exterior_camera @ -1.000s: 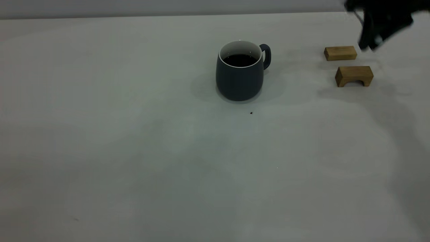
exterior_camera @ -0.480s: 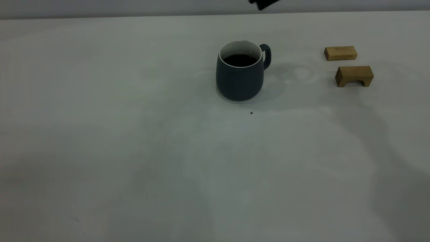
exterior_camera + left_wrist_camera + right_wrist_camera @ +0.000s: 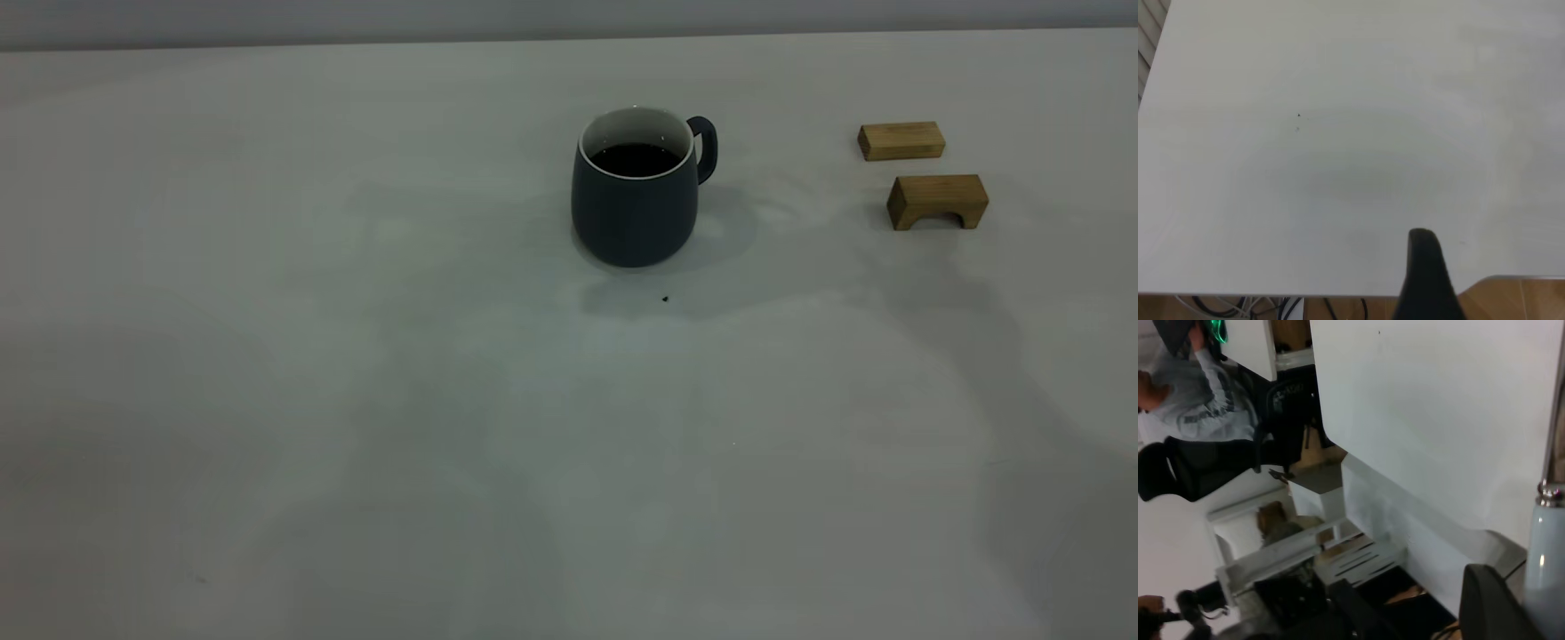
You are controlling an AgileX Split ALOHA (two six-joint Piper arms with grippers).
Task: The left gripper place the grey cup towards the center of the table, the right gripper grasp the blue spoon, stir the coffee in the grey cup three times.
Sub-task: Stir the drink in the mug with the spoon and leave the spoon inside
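The grey cup (image 3: 635,197) stands upright near the table's (image 3: 356,400) middle, handle toward the right, with dark coffee (image 3: 635,159) inside. Neither arm shows in the exterior view. In the right wrist view the blue spoon (image 3: 1546,563) runs along the frame's edge, its pale handle meeting a metal neck (image 3: 1556,420). My right gripper (image 3: 1511,600) is shut on that handle, high above the table's corner. Only a black part of my left gripper (image 3: 1425,267) shows in the left wrist view, over the table's edge and away from the cup.
Two wooden blocks lie at the far right: a flat bar (image 3: 901,140) and an arch-shaped one (image 3: 937,202). A tiny dark speck (image 3: 665,299) sits just in front of the cup. Beyond the table's corner a seated person in a grey top (image 3: 1198,400) and shelving show.
The right gripper rose from above the wooden blocks, swept left along the top edge and left the exterior view. Its shadow now falls around the cup.
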